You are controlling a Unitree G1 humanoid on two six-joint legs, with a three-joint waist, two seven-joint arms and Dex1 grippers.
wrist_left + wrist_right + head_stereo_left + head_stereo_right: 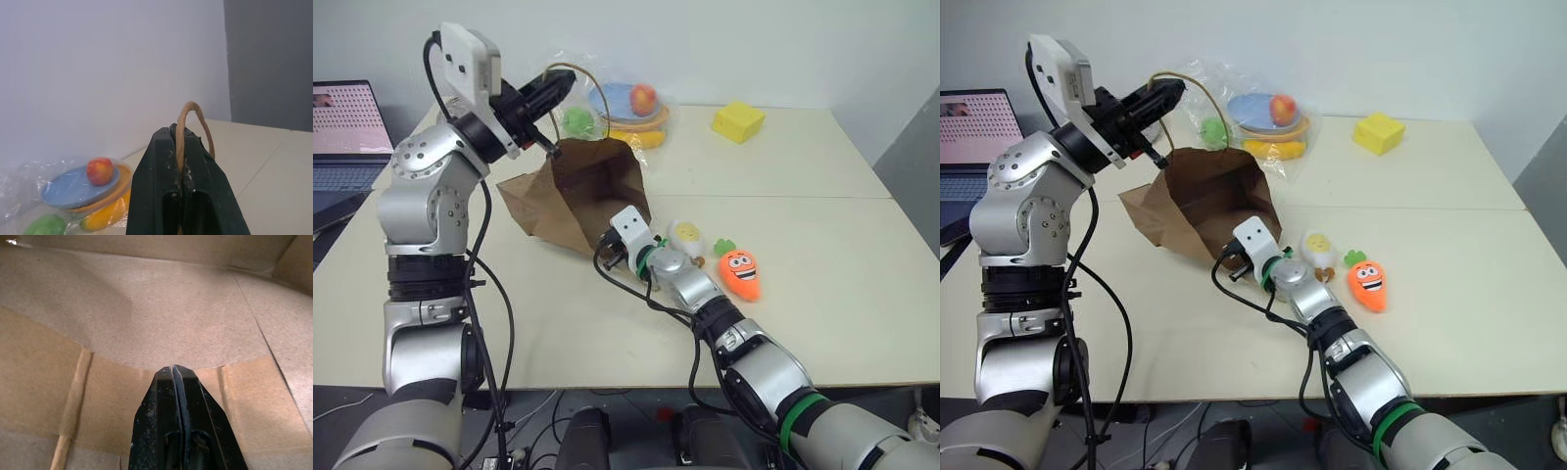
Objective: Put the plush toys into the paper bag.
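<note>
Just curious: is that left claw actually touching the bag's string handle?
Touching. In the left wrist view, the left gripper is shut on the string handle, which loops out from between its fingers.

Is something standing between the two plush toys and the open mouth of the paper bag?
Yes: the right gripper, shut, reaches into the paper bag, and its wrist lies between the mouth and the egg toy and carrot toy.

Clear plastic bag of fruit near table's far edge: blue plate, red apple, yellow and green pieces inside. Yellow block toward far right corner. Laptop, open, off the table's left edge.
</note>
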